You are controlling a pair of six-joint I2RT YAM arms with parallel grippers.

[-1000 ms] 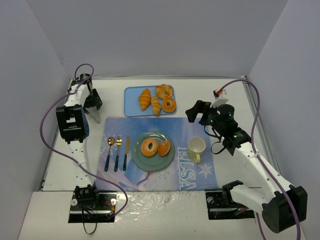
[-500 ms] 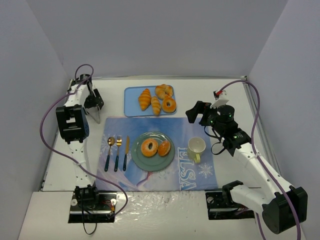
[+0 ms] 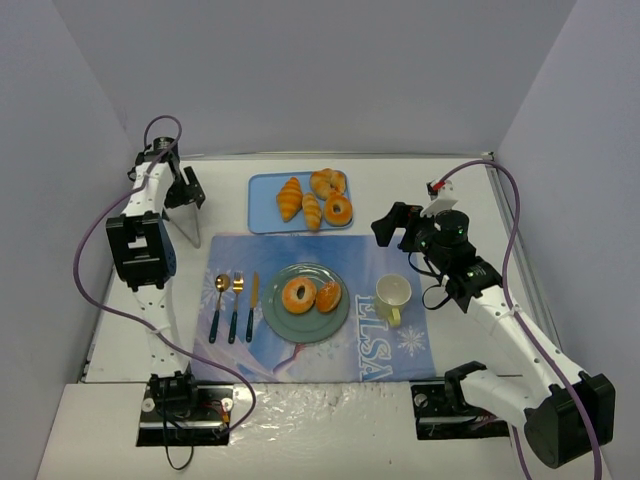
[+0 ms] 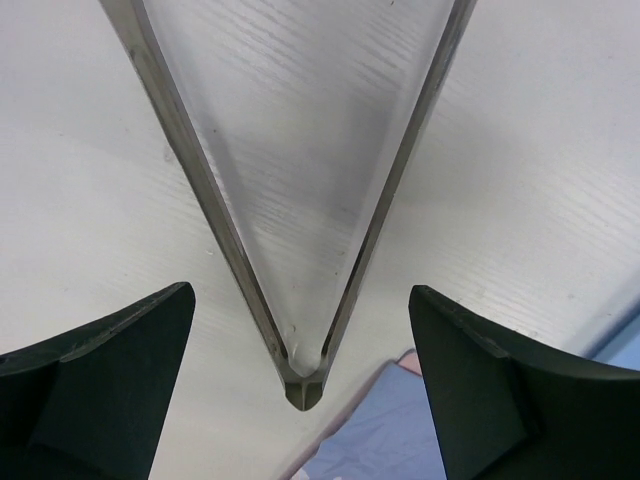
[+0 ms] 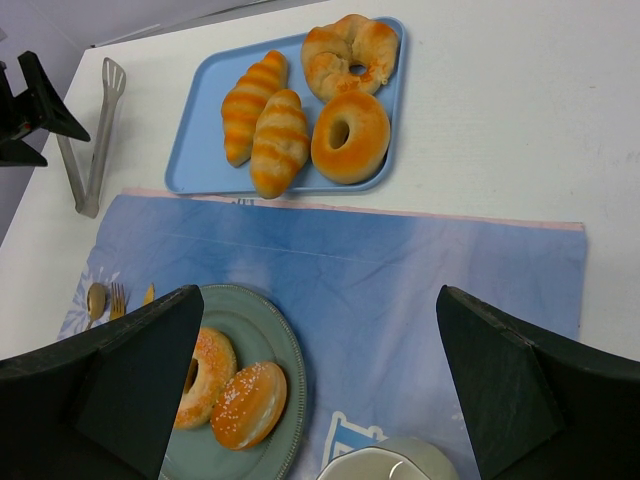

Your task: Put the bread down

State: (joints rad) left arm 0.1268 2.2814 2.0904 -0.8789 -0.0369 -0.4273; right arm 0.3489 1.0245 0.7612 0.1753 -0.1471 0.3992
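A blue tray [image 3: 262, 205] at the back holds two croissants [image 3: 290, 197], a twisted roll [image 3: 328, 182] and a ring bun [image 3: 338, 208]; it also shows in the right wrist view [image 5: 195, 160]. A green plate [image 3: 305, 331] on the blue placemat [image 3: 300, 260] holds a glazed ring bun [image 3: 298, 295] and a sugared bun [image 3: 328, 296]. Metal tongs [image 3: 187, 226] lie on the table left of the tray. My left gripper [image 3: 185, 190] is open above them, with the tongs' hinge [image 4: 303, 382] between its fingers, not gripped. My right gripper [image 3: 395, 225] is open and empty, above the mat's right side.
A yellow cup [image 3: 393, 293] stands on the mat right of the plate. A spoon [image 3: 219, 300], fork [image 3: 236, 300] and knife [image 3: 252, 305] lie left of the plate. Grey walls enclose the table on the left, back and right.
My left gripper has moved back and a little up from the tongs, which stay on the table. The right arm has not moved.
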